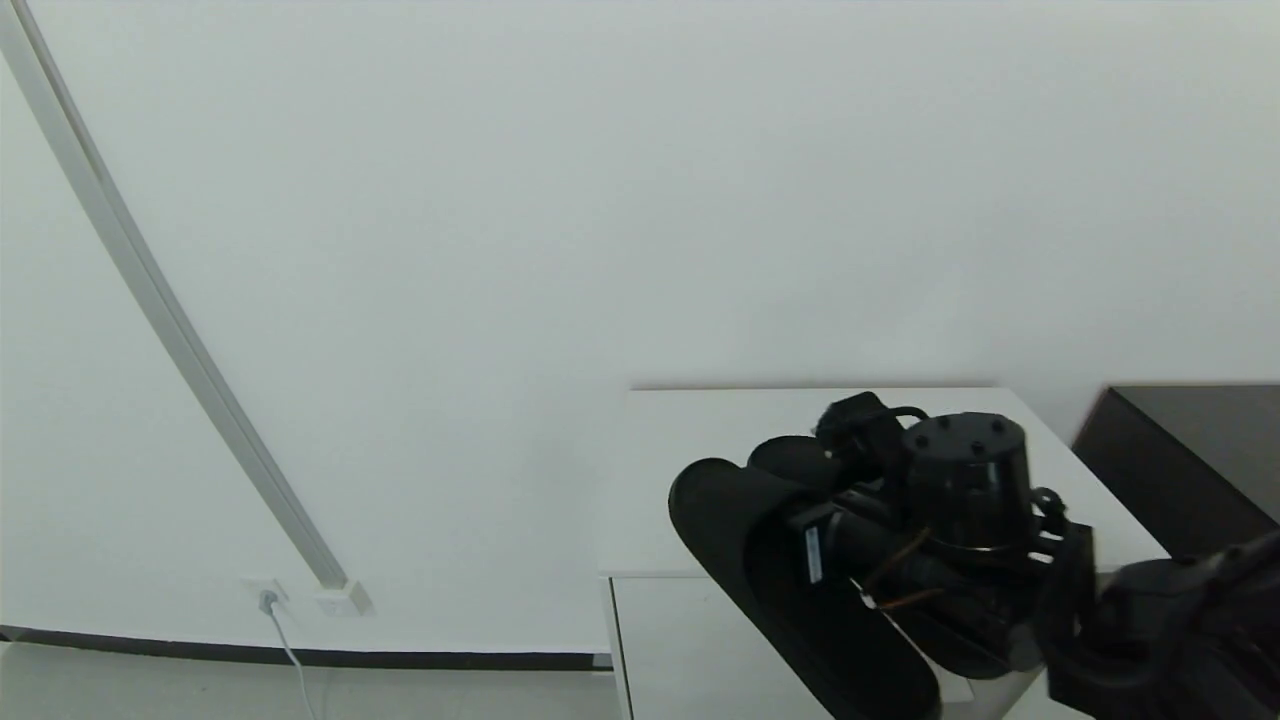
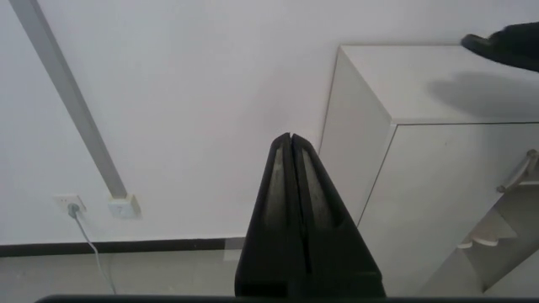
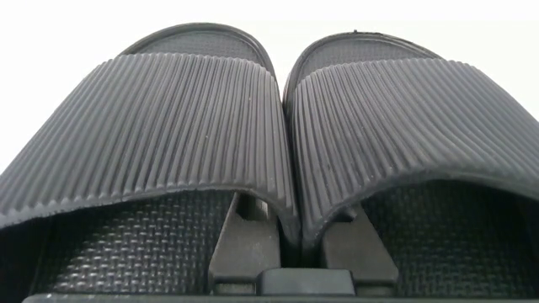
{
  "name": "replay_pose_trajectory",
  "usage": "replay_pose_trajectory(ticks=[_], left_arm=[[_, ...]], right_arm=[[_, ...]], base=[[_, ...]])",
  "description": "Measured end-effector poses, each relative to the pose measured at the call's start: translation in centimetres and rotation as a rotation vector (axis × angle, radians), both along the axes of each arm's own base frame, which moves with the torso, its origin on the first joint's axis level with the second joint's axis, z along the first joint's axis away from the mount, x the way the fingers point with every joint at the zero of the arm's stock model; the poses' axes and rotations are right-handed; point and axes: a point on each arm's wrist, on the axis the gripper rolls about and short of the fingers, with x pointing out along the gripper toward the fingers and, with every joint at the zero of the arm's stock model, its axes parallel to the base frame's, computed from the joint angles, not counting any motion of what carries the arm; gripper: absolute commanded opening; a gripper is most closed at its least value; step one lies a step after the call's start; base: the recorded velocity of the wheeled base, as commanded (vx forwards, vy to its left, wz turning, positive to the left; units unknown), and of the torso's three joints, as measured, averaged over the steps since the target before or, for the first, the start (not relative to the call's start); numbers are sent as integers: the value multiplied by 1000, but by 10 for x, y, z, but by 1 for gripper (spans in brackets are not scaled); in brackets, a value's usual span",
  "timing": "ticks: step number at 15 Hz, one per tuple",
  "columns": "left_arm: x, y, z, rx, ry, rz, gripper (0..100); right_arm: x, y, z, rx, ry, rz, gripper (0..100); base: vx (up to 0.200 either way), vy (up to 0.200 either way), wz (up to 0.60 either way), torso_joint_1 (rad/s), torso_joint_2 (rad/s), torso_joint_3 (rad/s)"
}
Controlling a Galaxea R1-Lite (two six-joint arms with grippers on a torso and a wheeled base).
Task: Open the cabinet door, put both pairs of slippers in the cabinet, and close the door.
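Lit brightly and evenly by soft light from above, spread flat across the white wall (image 1: 640, 200). Cast only a pale grey shadow (image 2: 480, 88) across the cabinet (image 2: 379, 76) top, beneath the dark slippers (image 1: 730, 510). Lost nearly all detail in those slippers from the head, yet kept their ribbed straps crisp from the right wrist. Bent the straight wall strip (image 1: 170, 330) into a curve toward the edge.
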Motion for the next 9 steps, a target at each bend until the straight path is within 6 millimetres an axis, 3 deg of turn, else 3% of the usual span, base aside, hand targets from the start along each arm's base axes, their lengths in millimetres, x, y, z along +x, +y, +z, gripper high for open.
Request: replay_pose_trajectory(ticks=[2, 6, 9], left_arm=[[0, 0, 0, 0, 0, 0, 0], [0, 0, 0, 0, 0, 0, 0], [0, 0, 0, -1, 0, -1, 0]], right_arm=[[-27, -14, 7, 17, 9, 86, 0], [-42, -20, 17, 41, -17, 113, 0], [-46, -20, 19, 46, -24, 119, 0]], base=[[0, 0, 0, 0, 0, 0], [0, 0, 0, 0, 0, 0], [-200, 0, 0, 4, 2, 4]])
